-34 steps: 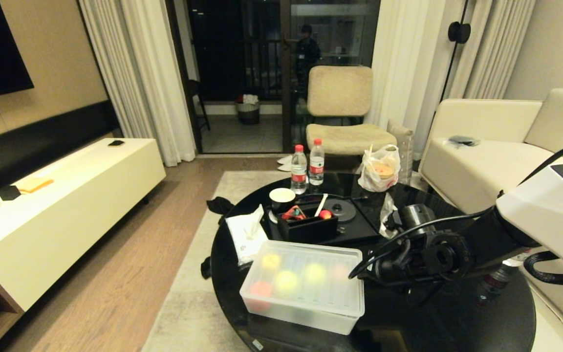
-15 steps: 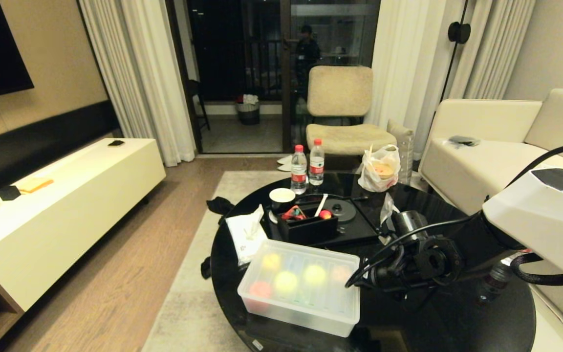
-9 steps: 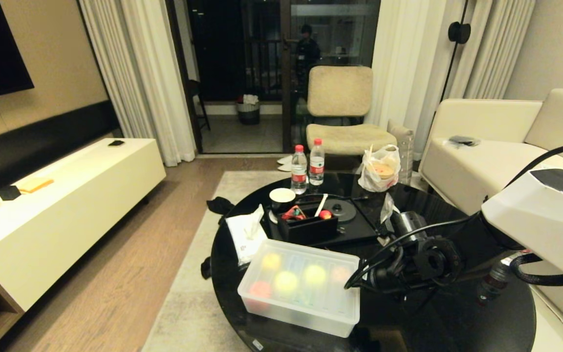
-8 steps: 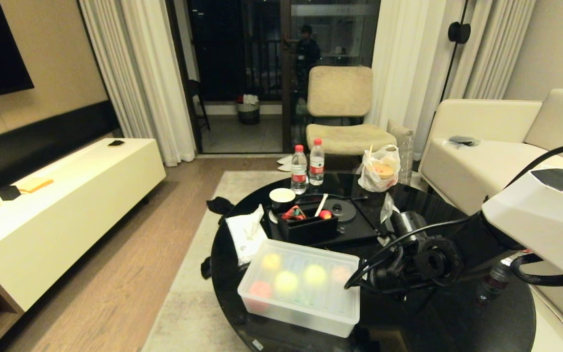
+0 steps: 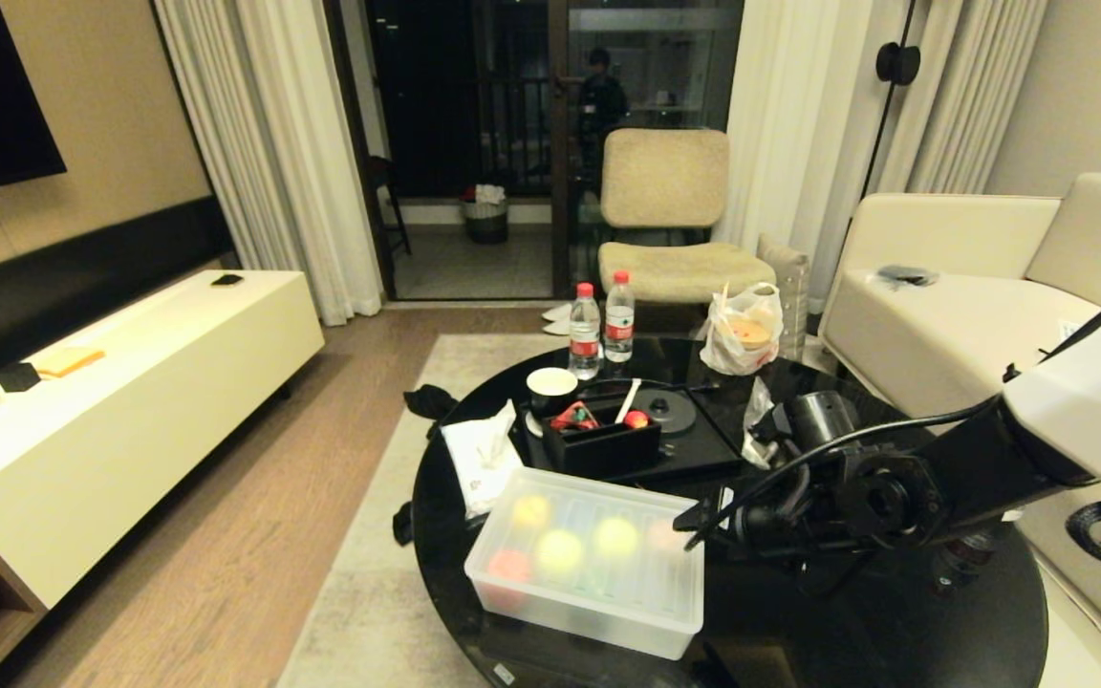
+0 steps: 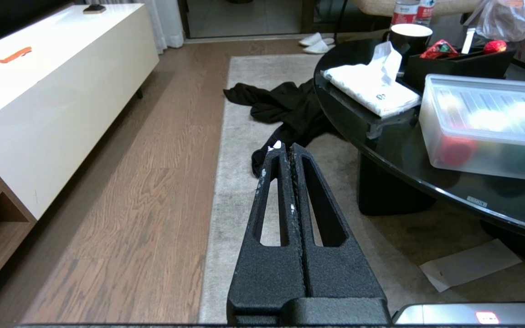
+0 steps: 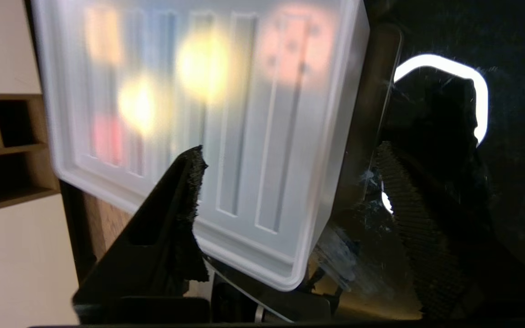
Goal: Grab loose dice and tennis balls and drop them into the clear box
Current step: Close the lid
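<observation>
The clear box (image 5: 587,564) sits lidded near the front edge of the round black desk (image 5: 895,631). Dice and tennis balls show as blurred colours through the lid (image 7: 208,114). The right gripper (image 7: 290,182) is open and empty, one finger over the lid and the other beyond the box's right edge. Risk: a low sideways move could catch the lid rim and push the box toward the desk edge. The left gripper (image 6: 288,157) is closed, parked above the floor.
</observation>
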Tool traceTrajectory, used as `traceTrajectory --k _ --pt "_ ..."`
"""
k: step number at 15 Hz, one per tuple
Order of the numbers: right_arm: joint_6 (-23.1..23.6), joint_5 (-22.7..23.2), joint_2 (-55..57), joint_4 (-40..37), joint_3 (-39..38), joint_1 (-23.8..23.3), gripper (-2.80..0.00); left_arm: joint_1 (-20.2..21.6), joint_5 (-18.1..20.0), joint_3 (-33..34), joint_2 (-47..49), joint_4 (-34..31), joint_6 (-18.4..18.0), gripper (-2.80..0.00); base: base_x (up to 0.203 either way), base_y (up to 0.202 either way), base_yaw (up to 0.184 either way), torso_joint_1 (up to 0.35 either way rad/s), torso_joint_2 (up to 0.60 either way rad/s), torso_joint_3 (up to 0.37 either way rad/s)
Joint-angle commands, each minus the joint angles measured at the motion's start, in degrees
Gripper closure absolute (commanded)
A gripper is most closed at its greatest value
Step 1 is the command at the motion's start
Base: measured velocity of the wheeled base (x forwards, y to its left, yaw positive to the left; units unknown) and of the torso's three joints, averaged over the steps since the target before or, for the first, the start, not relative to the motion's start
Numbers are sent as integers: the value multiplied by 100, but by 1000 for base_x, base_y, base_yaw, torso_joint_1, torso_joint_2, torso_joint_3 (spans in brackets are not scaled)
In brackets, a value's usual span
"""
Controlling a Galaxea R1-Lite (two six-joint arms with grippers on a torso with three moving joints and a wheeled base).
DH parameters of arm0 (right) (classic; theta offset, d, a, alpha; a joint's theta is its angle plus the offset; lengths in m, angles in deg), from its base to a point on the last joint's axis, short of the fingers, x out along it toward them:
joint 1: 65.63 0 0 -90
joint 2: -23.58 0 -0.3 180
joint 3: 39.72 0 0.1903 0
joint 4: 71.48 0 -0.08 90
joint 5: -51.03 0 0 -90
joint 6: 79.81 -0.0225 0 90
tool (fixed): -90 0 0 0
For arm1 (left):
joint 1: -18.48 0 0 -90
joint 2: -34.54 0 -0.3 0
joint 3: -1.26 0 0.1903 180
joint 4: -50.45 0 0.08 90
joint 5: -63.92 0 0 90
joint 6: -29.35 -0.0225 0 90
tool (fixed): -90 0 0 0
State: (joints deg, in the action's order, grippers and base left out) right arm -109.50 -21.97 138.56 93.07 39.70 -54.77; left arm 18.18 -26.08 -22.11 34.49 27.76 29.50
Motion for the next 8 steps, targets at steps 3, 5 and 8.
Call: traceTrajectory --k 3,5,8 --pt "-25 11 -610 0 -23 -167 -280 -5 0 18 5 2 3 0 0 0 0 0 0 0" --pt "-20 4 -709 -15 37 -181 -280 -2 0 15 5 2 3 0 0 0 0 0 0 0" --pt "-3 -3 -857 -119 221 -172 0 4 0 17 5 2 3 0 0 0 0 0 0 0"
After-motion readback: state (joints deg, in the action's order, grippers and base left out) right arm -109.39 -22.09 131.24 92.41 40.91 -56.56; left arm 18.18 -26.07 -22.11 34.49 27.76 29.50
